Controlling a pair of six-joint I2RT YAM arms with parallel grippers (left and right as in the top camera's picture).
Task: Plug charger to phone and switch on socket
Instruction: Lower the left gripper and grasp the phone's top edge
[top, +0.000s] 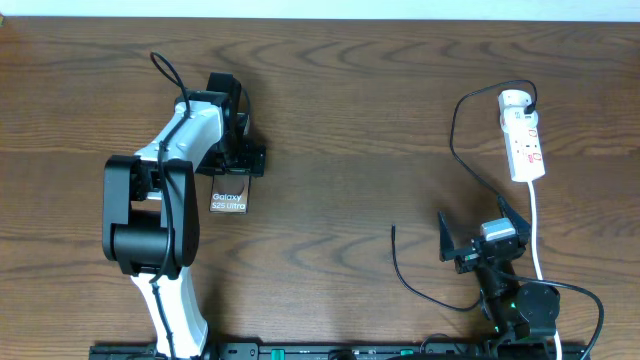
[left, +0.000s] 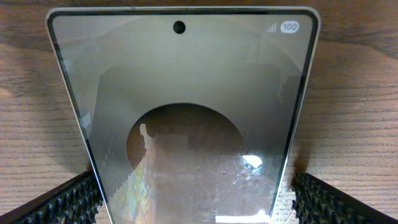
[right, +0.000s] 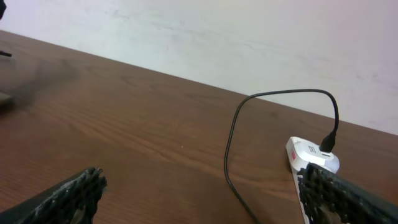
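Left of centre on the wood-grain worktop (top: 330, 120), the phone (top: 229, 200) lay flat, a slim dark rectangle printed "Galaxy S25 Ultra" in white. In the left wrist view its glossy screen (left: 186, 124) showed a punch-hole, signal bars and "100". The left gripper (top: 238, 160) straddled one end, its ribbed black fingers (left: 62, 202) right at the phone's edges; I could not tell whether the jaws pressed it. Towards the near right corner, the charger (top: 455, 140), a thin black cable, ended in a free tip (top: 393, 230) lying bare on the wood. The right gripper (top: 478, 232) stood beside it, jaws spread wide around nothing. At the far right corner lay the socket (top: 525, 140), a narrow white strip with red markings, with the charger's other end plugged in.
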